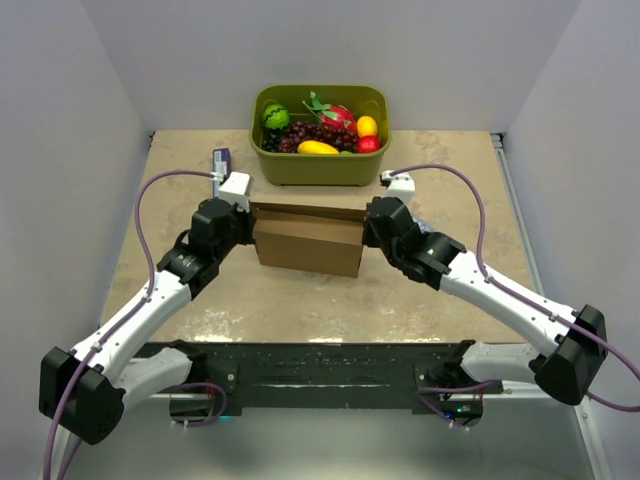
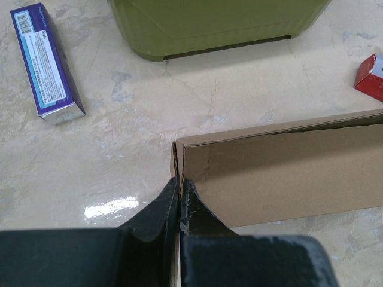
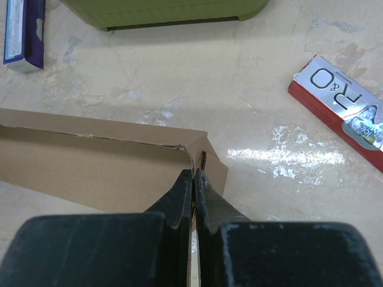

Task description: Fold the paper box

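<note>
Currently the left gripper [image 2: 179,181] and right gripper [image 3: 193,173] clamp opposite ends of the paper box [image 1: 308,246]. Uneven pulling might tear the thin walls.

Quick tally from us. We count one brown cardboard box [image 1: 305,245] and one olive-green plastic tub [image 1: 320,170]. Small cartons, we get two: one purple rectangular carton [image 2: 48,60] and one red-and-silver rectangular carton [image 3: 338,107]. In the tub we count six single fruits: one round green fruit [image 1: 275,115], one red fruit with green leaves [image 1: 337,114], one small red fruit [image 1: 368,144], one long yellow fruit [image 1: 317,148], one small green fruit and one small yellow-orange fruit [image 1: 367,126]. There's also one heap of dark grapes [image 1: 310,134], too tiny for us to count singly. Black grippers, two: the left gripper [image 2: 179,185] and the right gripper [image 3: 193,176]. One beige marbled tabletop [image 1: 300,300].
</note>
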Action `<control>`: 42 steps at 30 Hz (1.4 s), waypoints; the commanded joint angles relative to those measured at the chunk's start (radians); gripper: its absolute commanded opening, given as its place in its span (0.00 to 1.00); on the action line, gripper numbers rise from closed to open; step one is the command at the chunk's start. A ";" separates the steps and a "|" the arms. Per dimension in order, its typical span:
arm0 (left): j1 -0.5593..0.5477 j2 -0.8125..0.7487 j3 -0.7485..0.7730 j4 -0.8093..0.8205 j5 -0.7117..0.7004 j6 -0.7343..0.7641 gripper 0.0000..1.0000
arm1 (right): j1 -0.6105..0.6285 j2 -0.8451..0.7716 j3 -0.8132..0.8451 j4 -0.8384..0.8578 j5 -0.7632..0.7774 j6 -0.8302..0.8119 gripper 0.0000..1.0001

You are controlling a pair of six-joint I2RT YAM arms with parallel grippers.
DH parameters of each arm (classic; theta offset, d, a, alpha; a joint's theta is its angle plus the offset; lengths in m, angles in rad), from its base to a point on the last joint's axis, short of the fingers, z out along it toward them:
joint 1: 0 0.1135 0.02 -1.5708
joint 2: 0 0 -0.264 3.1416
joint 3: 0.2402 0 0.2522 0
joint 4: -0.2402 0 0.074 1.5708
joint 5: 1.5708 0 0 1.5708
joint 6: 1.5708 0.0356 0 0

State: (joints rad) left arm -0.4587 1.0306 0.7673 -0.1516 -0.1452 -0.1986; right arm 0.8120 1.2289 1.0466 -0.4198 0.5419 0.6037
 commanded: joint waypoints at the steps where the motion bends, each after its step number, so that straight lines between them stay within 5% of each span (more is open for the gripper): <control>1: -0.012 0.017 -0.019 -0.109 0.033 0.011 0.00 | 0.009 0.061 -0.051 -0.342 0.012 -0.002 0.00; 42: -0.012 0.013 -0.011 -0.132 0.006 0.018 0.00 | 0.131 0.237 0.043 -0.743 0.104 0.117 0.00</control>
State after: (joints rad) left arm -0.4671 1.0298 0.7677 -0.1501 -0.1364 -0.1982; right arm 0.9382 1.3567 1.1999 -0.7254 0.7734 0.7341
